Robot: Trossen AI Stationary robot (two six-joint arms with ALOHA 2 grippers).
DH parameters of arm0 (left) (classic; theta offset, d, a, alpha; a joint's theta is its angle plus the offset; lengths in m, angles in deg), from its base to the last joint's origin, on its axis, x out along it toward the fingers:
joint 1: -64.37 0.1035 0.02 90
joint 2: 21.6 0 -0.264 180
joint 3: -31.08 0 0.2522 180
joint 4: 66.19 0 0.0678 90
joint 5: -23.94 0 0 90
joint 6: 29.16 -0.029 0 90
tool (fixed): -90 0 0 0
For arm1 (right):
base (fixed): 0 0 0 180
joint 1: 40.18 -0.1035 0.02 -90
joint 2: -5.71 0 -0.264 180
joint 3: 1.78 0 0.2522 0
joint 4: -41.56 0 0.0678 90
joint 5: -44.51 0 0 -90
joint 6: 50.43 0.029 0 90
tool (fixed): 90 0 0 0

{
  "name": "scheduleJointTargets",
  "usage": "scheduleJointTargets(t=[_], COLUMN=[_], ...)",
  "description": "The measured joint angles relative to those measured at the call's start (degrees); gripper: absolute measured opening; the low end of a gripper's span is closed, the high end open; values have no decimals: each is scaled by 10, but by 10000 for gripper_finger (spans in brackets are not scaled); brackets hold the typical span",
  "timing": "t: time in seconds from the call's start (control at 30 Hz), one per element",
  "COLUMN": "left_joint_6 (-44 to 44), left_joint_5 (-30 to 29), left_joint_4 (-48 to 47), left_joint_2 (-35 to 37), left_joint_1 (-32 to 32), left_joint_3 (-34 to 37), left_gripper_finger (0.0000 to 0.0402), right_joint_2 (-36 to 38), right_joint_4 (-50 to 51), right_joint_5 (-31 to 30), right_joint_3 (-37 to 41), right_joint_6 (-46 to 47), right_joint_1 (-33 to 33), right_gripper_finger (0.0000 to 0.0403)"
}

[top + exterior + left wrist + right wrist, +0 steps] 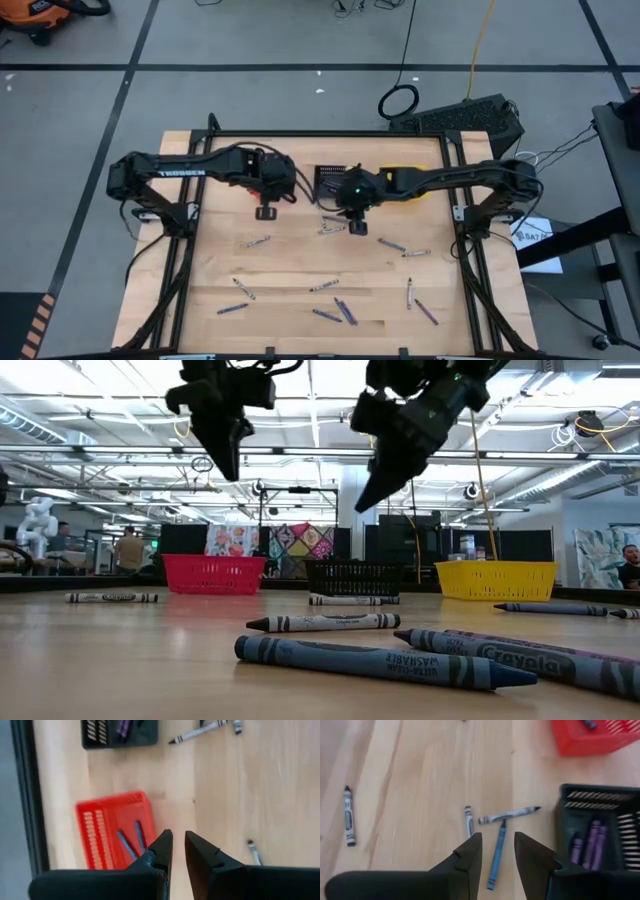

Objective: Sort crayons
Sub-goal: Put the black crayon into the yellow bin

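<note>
A wooden table (300,270) holds three small baskets in a row along its far edge: a red basket (112,827), a black basket (600,827) in the middle, and a yellow basket (497,580). Crayons (325,287) lie scattered singly across the near and middle parts of the table, in blue, purple and grey. Two blue crayons (131,840) lie in the red basket, and a few purple crayons (590,842) lie in the black one.

The left end effector (266,212) hangs above the table just in front of the red basket, its two dark fingers slightly parted with nothing between them. The right end effector (357,227) hangs in front of the black basket, fingers apart and empty, over a small cluster of a blue crayon (496,855) and two grey crayons (509,815) lying close together on the wood.
</note>
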Motion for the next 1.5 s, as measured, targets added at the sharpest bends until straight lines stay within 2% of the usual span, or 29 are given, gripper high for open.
scheduleJointTargets(t=[0.4, 1.37, 1.5], left_joint_6=[19, 19, 19], left_joint_5=[7, 10, 10], left_joint_4=[-36, -58, -59], left_joint_2=[4, 4, 4], left_joint_1=[-9, -10, -10], left_joint_3=[24, 25, 25], left_gripper_finger=[46, 46, 46], right_joint_2=[-99, -184, -184], right_joint_4=[-32, -82, -73], right_joint_5=[1, -1, 0], right_joint_3=[0, -1, -1], right_joint_6=[-1, -8, -9], right_joint_1=[-36, -40, -40], right_gripper_finger=[102, 102, 90])
